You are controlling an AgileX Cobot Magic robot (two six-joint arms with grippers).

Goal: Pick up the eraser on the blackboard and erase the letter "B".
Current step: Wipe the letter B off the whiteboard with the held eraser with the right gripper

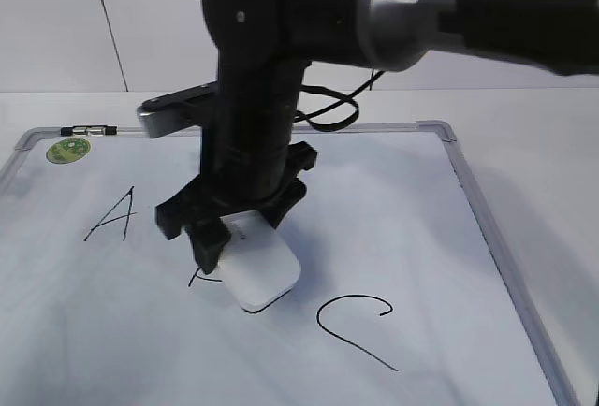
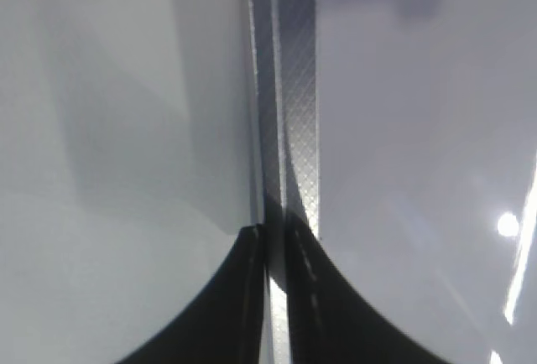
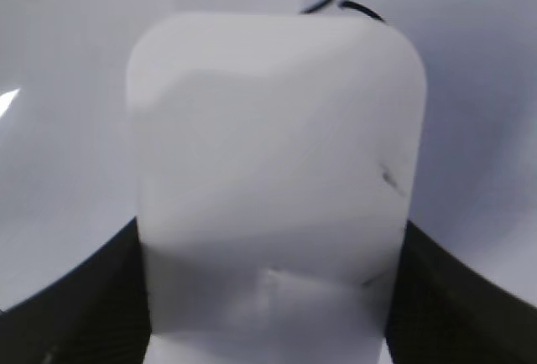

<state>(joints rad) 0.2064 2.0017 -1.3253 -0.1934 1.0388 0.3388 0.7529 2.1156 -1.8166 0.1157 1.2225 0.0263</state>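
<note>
Fingers, right: my right gripper (image 1: 225, 249) is clamped on the flat white plastic eraser with rounded corners (image 1: 260, 270); in the right wrist view the black jaws press its two long sides at the bottom of the frame.
Fingers, left: my left gripper (image 2: 275, 247) is pressed together with nothing between the jaws, looking down at a grey metal frame strip (image 2: 294, 112) running up the middle of the frame.
Eraser position: lower centre of the exterior view, tilted, its near end on or very close to the large white dry-erase board with grey metal frame (image 1: 393, 210).
Letter "B": the black hand-drawn "B" (image 1: 201, 280) is mostly hidden under the eraser and my jaws; only a short stroke shows at the eraser's left edge.
Neighbours: black "A" (image 1: 114, 214) to the left, black "C" (image 1: 356, 326) to the lower right, just beside the eraser.
Risk 1: a wide swipe toward the lower right could smear the "C".
Risk 2: if the felt sits tilted, only one edge wipes and strokes stay.
Risk 3: pressing hard could twist the eraser in my grip or slide the board.
Unknown: how much of the "B" remains; it is covered.
</note>
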